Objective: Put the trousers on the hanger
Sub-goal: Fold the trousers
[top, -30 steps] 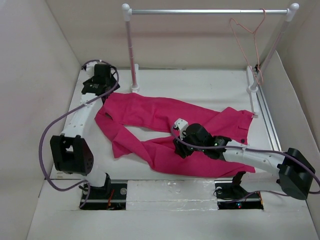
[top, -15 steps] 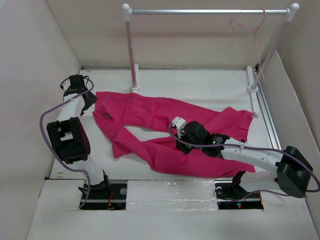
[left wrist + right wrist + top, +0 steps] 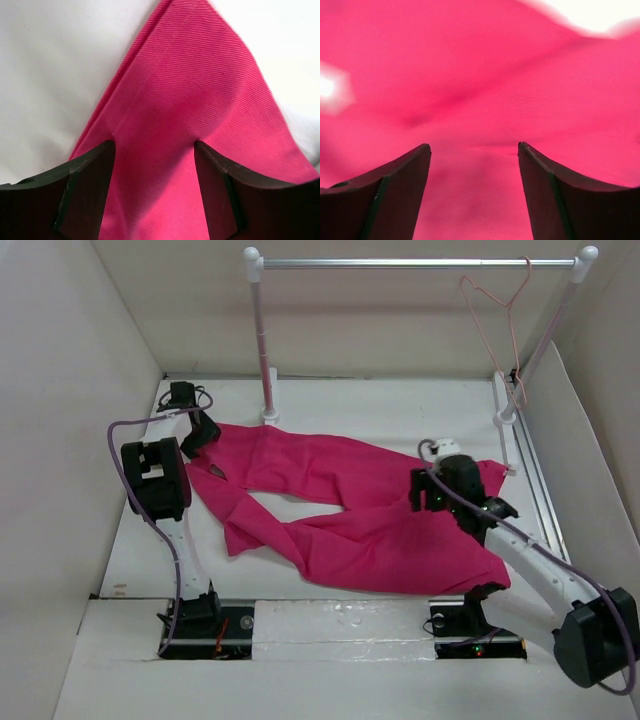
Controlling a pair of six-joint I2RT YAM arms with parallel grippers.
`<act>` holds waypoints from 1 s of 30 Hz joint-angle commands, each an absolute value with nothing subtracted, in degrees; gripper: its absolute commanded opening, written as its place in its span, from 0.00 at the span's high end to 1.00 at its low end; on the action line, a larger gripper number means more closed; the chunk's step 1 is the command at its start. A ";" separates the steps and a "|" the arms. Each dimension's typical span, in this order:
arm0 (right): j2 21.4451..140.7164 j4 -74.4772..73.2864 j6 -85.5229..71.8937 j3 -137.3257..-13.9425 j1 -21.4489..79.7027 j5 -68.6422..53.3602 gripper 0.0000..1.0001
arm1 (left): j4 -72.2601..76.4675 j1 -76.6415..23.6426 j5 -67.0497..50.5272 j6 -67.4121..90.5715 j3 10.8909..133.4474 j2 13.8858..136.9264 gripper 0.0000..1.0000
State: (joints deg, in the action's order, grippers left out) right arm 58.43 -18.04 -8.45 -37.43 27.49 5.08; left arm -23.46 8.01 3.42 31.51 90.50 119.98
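Note:
The magenta trousers (image 3: 330,510) lie spread flat on the white table, legs to the left and waist to the right. The pale pink wire hanger (image 3: 497,310) hangs by its hook from the right end of the silver rail. My left gripper (image 3: 203,435) is at the trousers' far left corner. In the left wrist view it (image 3: 153,144) is open, with the cloth corner (image 3: 190,85) lying between the jaws. My right gripper (image 3: 425,492) is over the waist end. In the right wrist view it (image 3: 473,145) is open, close above the cloth (image 3: 470,75).
The silver rail (image 3: 400,262) spans the back on two white posts (image 3: 264,350). A metal track (image 3: 532,475) runs along the table's right side. Beige walls enclose the table on the left, back and right.
My left gripper came down onto the trousers' left corner. My right gripper moved from the middle of the trousers right to the waist end.

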 commanded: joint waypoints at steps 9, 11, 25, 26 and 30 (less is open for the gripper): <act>69.50 -11.34 -2.55 -39.11 -21.32 -10.35 0.16 | -22.06 8.44 3.70 31.81 86.84 121.03 0.84; 73.81 -8.99 -0.71 -40.95 -27.58 -15.79 0.15 | -21.71 8.44 2.90 32.51 86.57 121.11 0.95; 90.01 8.26 -6.59 -44.64 -30.50 -29.45 1.00 | -22.07 8.44 12.65 35.86 86.23 108.84 1.00; 89.13 7.57 -6.68 -45.17 -30.50 -27.01 1.00 | -21.71 8.44 14.57 35.95 85.52 107.16 1.00; 85.43 1.25 -7.03 -49.21 -31.02 -17.86 1.00 | -20.13 8.44 20.03 36.38 82.19 100.21 1.00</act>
